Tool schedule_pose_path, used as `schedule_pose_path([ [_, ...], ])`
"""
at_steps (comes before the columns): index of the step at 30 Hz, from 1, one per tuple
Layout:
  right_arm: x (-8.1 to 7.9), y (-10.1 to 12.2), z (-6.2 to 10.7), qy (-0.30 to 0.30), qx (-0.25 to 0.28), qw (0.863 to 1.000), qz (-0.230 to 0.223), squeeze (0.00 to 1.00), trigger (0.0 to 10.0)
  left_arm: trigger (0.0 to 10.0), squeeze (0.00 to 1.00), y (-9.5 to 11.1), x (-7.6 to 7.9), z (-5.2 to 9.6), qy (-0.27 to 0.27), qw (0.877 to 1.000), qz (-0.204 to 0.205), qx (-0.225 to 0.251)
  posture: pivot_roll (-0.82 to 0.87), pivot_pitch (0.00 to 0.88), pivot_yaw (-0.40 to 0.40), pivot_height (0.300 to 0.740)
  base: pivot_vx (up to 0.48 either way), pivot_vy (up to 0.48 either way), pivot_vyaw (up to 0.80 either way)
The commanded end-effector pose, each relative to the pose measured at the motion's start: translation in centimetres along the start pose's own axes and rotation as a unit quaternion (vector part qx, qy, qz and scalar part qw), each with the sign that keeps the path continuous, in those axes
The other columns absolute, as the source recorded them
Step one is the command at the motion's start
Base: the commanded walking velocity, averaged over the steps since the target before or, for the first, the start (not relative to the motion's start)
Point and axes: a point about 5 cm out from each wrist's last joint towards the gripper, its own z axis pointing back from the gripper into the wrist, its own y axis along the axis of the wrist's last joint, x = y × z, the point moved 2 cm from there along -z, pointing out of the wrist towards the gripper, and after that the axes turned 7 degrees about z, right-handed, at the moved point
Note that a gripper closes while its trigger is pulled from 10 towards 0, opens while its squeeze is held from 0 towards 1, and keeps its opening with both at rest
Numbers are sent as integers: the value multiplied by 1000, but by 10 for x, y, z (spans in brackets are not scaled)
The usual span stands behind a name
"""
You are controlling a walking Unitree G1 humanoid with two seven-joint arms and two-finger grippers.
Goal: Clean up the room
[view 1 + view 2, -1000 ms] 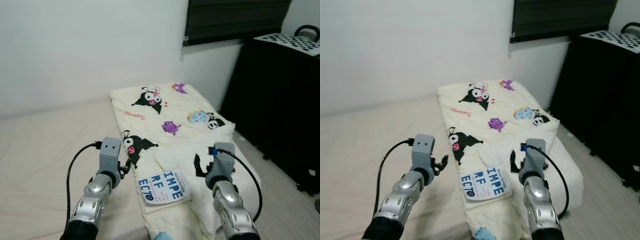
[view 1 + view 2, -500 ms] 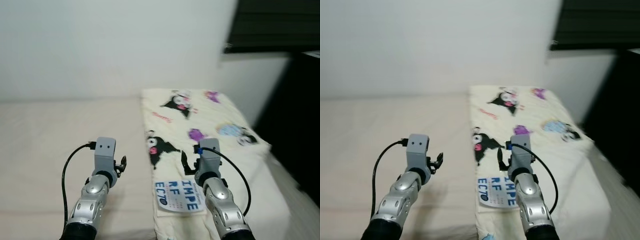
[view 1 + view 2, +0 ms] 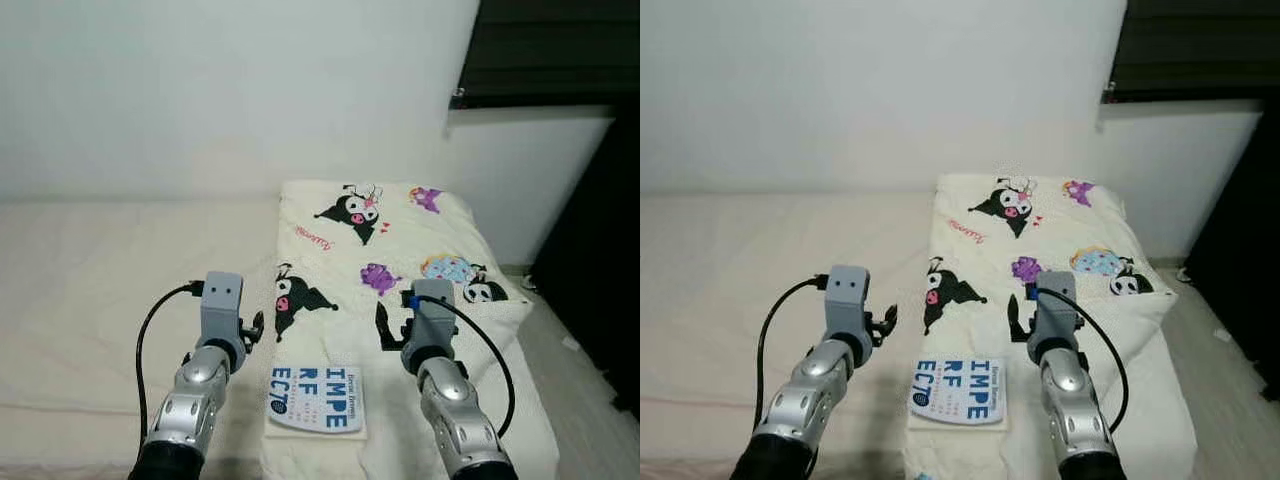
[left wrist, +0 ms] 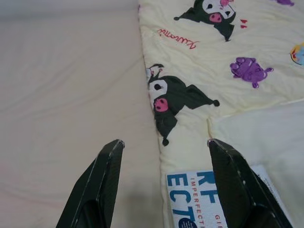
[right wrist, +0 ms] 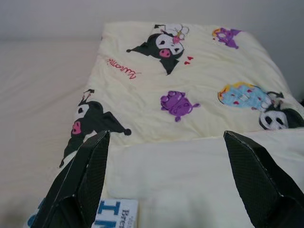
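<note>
A folded cream blanket (image 3: pixel 395 240) printed with cartoon characters lies on the right part of the bed (image 3: pixel 90 280). A white booklet with blue letters (image 3: pixel 316 398) rests on the blanket's near end. My left gripper (image 3: pixel 252 328) is open and hovers over the blanket's left edge (image 4: pixel 156 118), just beyond the booklet (image 4: pixel 199 190). My right gripper (image 3: pixel 390 325) is open above the blanket's folded-over layer (image 5: pixel 180 166), beside the booklet's far corner (image 5: pixel 116 211). Neither gripper holds anything.
A white wall runs behind the bed. A dark window blind (image 3: pixel 550 50) hangs at the upper right, and a black cabinet (image 3: pixel 610 260) stands right of the bed. A strip of pale floor (image 3: pixel 560 340) separates the two.
The whole view has swung as the camera moved, so the blanket and booklet sit differently in the frame. Both grippers stay open in front of me; nothing was taken hold of.
</note>
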Motion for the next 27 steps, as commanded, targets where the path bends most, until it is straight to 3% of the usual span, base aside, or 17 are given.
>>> schedule_pose_path([
  [1, -6, -3, 1, 5, -3, 1000, -6, 0, 10000, 10000, 0, -2, -8, -1, 14, 1000, -17, -2, -19, 14, 3, 740, 0, 0, 0],
  [14, -3, -14, 5, -10, -26, 999, -21, 0, 10000, 10000, 0, -2, -7, -2, 2, 999, -44, -7, -12, 8, 2, 740, 0, 0, 0],
  [23, -2, -15, 5, -16, -31, 999, -26, 0, 10000, 10000, 0, -6, -12, -3, 15, 998, -51, -20, -9, 16, 4, 740, 0, 437, 0],
  [27, 0, -16, 5, -19, -32, 999, -29, 0, 10000, 10000, 0, -3, -10, -3, 12, 999, -47, -12, -8, 18, 5, 740, 0, 0, 0],
])
